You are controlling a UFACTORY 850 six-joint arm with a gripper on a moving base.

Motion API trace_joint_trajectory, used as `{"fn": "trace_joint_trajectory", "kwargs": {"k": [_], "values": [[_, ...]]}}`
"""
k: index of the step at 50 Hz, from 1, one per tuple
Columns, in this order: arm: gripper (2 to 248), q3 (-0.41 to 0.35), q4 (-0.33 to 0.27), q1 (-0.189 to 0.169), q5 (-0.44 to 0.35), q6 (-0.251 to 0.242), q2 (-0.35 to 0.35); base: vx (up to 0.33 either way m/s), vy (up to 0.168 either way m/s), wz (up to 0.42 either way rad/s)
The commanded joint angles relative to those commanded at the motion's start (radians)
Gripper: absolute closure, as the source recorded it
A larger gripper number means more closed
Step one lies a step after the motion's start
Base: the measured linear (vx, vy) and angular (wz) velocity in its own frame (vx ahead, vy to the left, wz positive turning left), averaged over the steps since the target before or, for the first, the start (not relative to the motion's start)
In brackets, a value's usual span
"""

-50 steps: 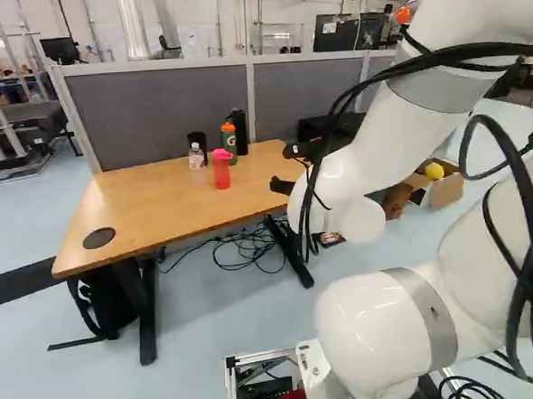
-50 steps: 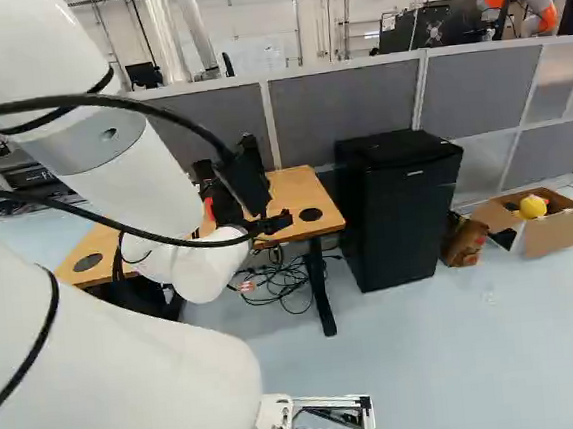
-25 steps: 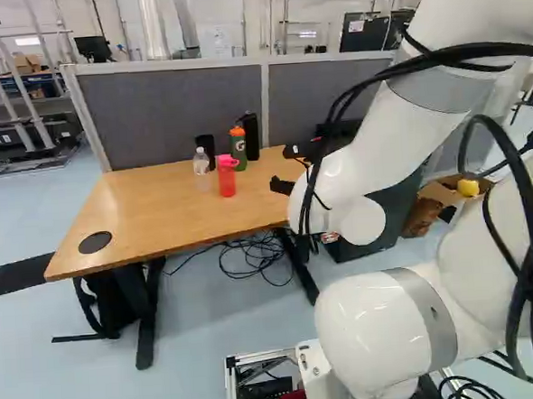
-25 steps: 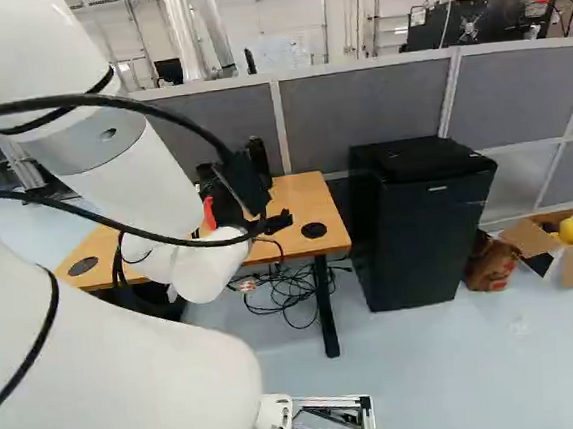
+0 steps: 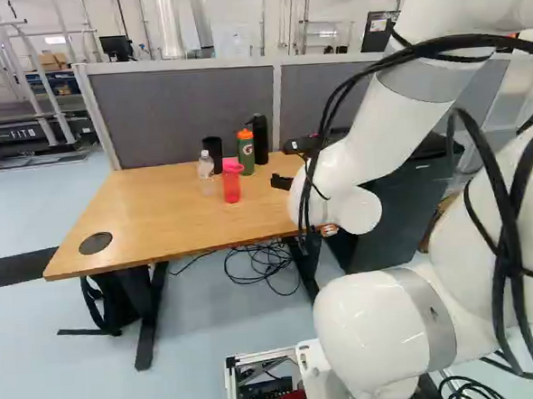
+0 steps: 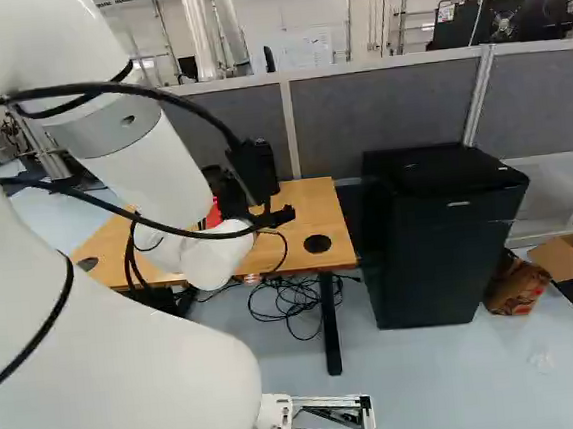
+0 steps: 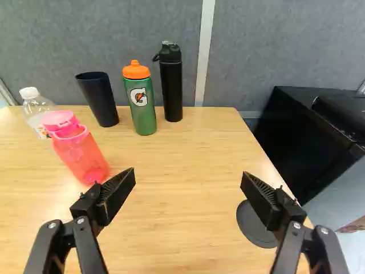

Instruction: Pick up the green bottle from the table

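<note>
So we've got the arm stretched out toward the wooden table [image 7: 182, 228], and our gripper [image 6: 279, 216] is wide open, its two fingers well apart with nothing held between them. Looking along the gripper [image 7: 189, 173], we just see bare tabletop in the gap.

The green bottle [image 7: 144, 116] we're after is upright on the table, orange cap on top, ahead of the fingers and off to the side where the pink bottle [image 7: 85, 157] is. Nothing's touching it from our end. It sits between a black cup [image 7: 98, 97] and a tall black bottle [image 7: 171, 85], near the grey divider [image 7: 142, 34] that runs behind the table. The pink bottle is nearer to us, close to one of the fingers, but they don't touch. There's a clear bottle [image 5: 206, 165] just beside the pink one.

Over in the right base view we've also got a black mini fridge [image 6: 449, 240] by the table's end, and loose cables [image 6: 294, 299] on the floor underneath.
</note>
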State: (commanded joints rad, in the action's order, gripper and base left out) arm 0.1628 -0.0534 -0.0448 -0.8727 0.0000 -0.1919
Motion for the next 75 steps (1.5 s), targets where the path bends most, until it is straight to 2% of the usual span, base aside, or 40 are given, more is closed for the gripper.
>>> {"fn": "trace_joint_trajectory", "kwargs": {"k": [14, 42, 60, 75], "values": [[3, 0.066, -0.004, -0.024, 0.0, 0.0, 0.072, 0.0, 0.0, 0.0], [3, 0.217, -0.027, -0.041, 0.0, 0.0, 0.225, 0.0, 0.0, 0.0], [3, 0.314, -0.109, -0.048, 0.0, 0.0, 0.316, 0.0, 0.0, 0.0], [3, 0.394, -0.208, -0.045, 0.0, 0.0, 0.387, 0.0, 0.0, 0.0]]}}
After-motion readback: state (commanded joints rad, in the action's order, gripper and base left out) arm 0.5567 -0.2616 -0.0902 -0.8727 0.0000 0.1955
